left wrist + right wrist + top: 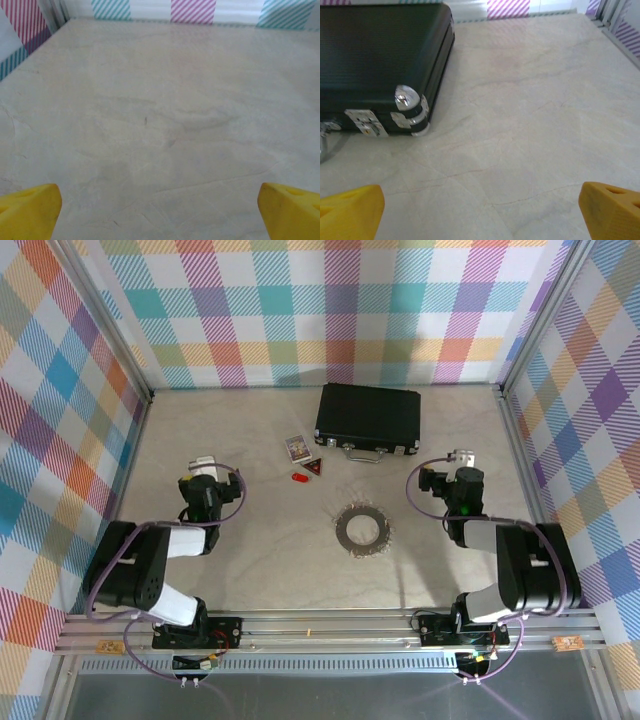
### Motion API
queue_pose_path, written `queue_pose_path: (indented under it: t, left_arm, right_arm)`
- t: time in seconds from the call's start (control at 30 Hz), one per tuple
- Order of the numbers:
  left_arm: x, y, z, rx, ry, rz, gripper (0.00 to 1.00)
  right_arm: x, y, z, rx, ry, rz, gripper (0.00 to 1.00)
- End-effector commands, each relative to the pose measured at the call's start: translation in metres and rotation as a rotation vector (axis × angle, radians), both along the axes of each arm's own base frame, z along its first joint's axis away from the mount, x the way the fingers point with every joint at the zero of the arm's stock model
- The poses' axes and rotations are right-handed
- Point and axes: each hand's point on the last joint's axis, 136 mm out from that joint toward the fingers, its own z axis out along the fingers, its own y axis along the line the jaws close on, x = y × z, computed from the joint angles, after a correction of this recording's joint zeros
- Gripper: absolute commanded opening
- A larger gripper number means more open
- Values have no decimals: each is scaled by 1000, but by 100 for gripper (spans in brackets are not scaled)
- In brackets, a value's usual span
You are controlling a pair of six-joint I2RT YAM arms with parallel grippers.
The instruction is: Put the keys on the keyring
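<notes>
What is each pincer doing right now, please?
Left pincer: open, holding nothing.
Right pincer: open, holding nothing.

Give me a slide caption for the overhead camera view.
Left gripper and right gripper open, flanking the keyring; red key, triangular tag, card and black case lie beyond.

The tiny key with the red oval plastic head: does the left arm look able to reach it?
Probably yes: the left gripper stands open, and nothing lies between it and the red-headed key.

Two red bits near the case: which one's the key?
The bright red oval key, lying just left of the darker triangular tag.
</notes>
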Motion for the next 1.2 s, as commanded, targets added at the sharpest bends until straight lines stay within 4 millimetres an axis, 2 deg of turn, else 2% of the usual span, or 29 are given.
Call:
queue_pose_path:
  t: [0.0,0.1,0.23,0.33,0.47,0.63,0.87,1.07,1.17]
  left_arm:
    - [-2,-4,22,-11,-6,-23,100]
    - [-9,-8,42,-31,-19,-23,100]
    - [-21,-30,63,-97,19,-85,100]
    - [-37,-40,77,-237,40,-69,100]
    - [-56,-54,82,-394,153,-81,100]
    - [-76,-87,84,-492,306,-205,100]
    - [-108,-135,92,-482,445,-395,100]
    - [-120,-174,75,-481,520,-504,100]
    - [-121,-205,66,-512,548,-592,99]
  right_arm:
    - [1,-3,38,-4,-17,-41,99]
    - [-9,-5,56,70,-3,-108,99]
    - [-25,-7,68,193,101,-187,99]
    - [-34,12,76,260,170,-119,99]
    - [-45,42,80,265,225,0,99]
    - [-64,82,71,252,324,151,99]
    - [-94,128,52,243,449,301,99]
    - [-103,156,39,293,542,404,99]
    - [-107,168,34,325,588,454,99]
